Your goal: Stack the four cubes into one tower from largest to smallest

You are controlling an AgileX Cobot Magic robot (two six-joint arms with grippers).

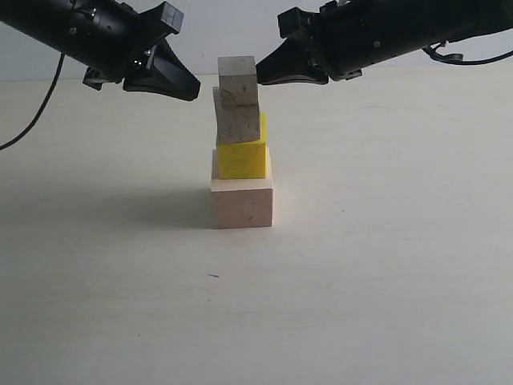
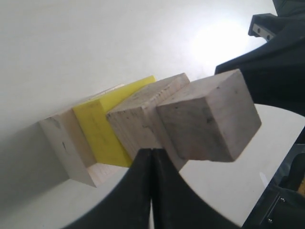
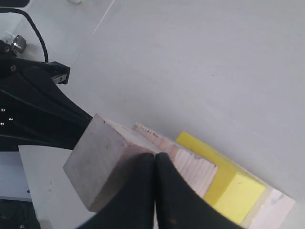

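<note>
While pressed together on nothing, flank small pale wooden top cube (image 1: 238, 79) of leaning tower (image 1: 241, 156): right gripper (image 1: 261, 78) just beside, left gripper (image 1: 195, 89) farther off.

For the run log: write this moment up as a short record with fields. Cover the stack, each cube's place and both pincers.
tower: four cubes, standing on the table
bottom: large pale wood cube
second: yellow cube
third: lower small wood cube, twisted, slightly overhanging the yellow one on the left
top: top small wood cube
left pincer: shut, empty, clear of the tower
right pincer: shut, empty, tip at the top cube's right side; contact cannot be told
</note>
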